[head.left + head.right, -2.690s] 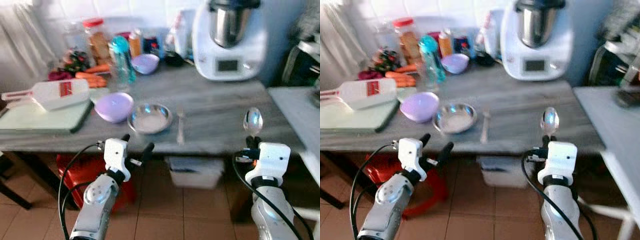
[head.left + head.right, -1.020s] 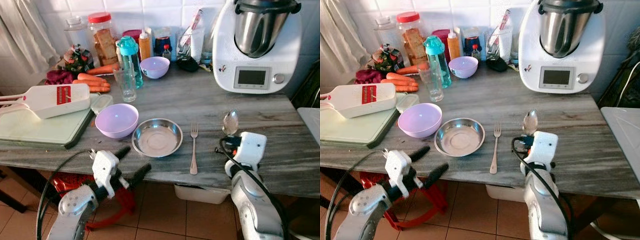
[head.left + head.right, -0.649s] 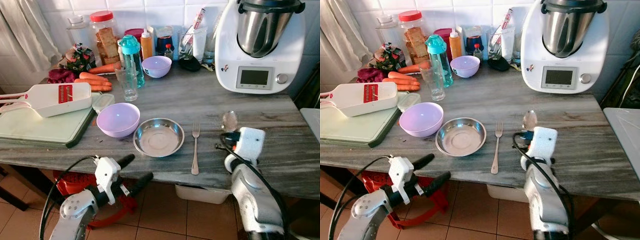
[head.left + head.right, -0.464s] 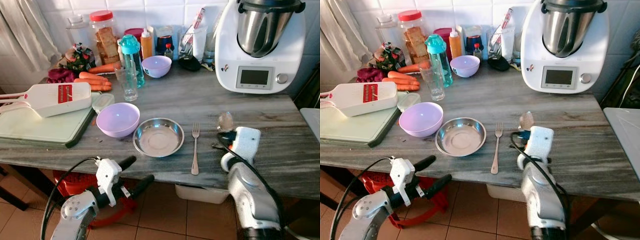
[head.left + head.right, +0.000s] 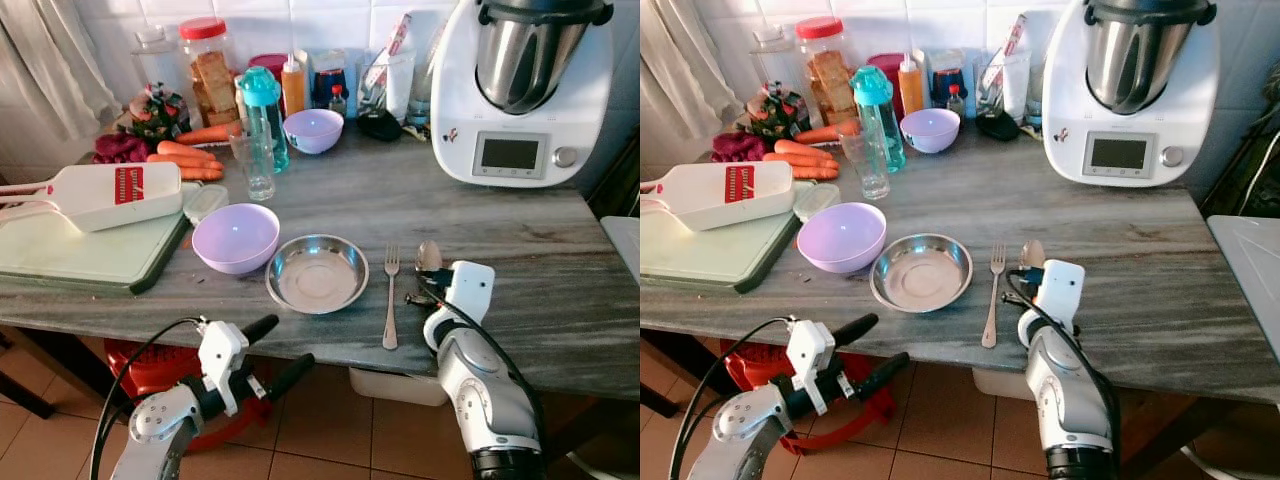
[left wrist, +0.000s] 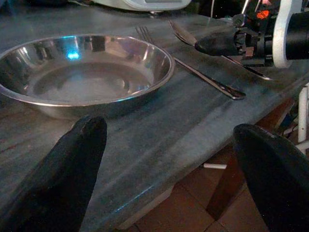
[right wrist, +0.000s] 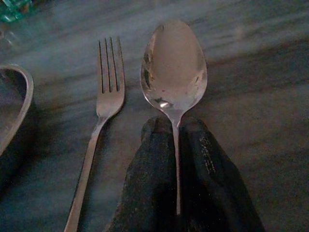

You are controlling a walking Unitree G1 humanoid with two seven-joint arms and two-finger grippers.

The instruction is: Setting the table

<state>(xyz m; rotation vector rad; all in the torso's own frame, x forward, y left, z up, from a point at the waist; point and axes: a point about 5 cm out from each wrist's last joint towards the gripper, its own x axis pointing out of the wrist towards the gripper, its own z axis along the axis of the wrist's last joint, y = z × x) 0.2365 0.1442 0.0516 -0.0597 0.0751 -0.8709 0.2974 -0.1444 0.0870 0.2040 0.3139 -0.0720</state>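
While clamped in right claw (image 7: 176, 145), spoon (image 7: 175, 67) now apparently lower, beside fork (image 7: 104, 121).

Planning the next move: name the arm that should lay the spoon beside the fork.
Right. The right gripper is shut on the spoon, right beside the fork. The left gripper hangs open at the table edge.

Shiny metal spoon (image 7: 175, 72), fork (image 7: 102, 116) and dish (image 5: 317, 273); matt veined stone counter (image 5: 560, 240).
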